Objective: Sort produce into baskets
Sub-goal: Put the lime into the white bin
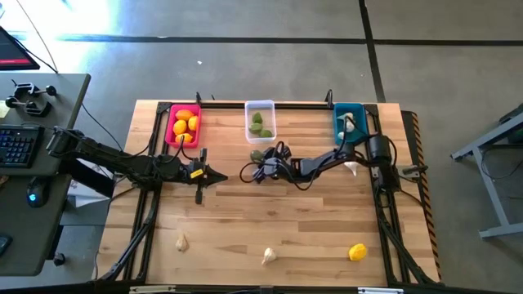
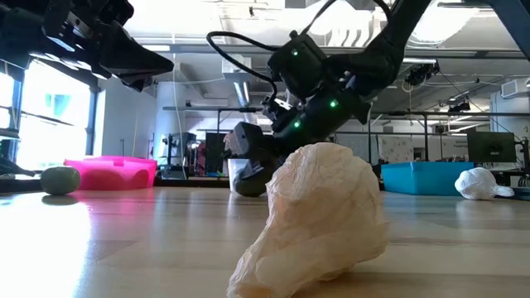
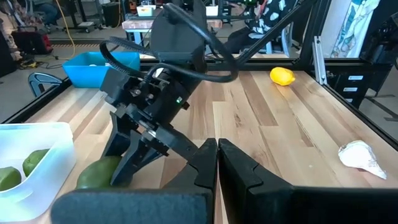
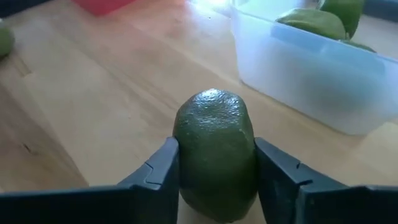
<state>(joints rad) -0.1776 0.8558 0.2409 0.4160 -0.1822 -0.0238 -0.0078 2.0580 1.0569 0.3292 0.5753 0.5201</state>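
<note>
My right gripper (image 4: 214,168) is shut on a dull green fruit (image 4: 214,149) on the wood table, just in front of the clear bin (image 1: 260,120), which holds green fruits. It also shows in the high view (image 1: 256,157). My left gripper (image 3: 217,158) is shut and empty, just left of it in the high view (image 1: 216,175). The pink bin (image 1: 183,125) holds yellow and orange fruits. The teal bin (image 1: 349,122) holds a garlic bulb. Two garlic bulbs (image 1: 182,242) (image 1: 268,256) and a yellow fruit (image 1: 356,252) lie near the front edge. My right gripper pinches the green fruit's two opposite sides (image 4: 180,155) between its two fingers. The fingers slant down from the table's right side toward the left. The fruit stands on end between them, its bottom at the table top (image 2: 248,186); whether it is lifted I cannot tell.
Another garlic bulb (image 1: 351,169) lies right of the right arm, in front of the teal bin. A loose green fruit (image 2: 60,180) lies near the pink bin. A black frame runs around the table's edges (image 1: 384,204). A desk with a keyboard (image 1: 18,147) stands to the left.
</note>
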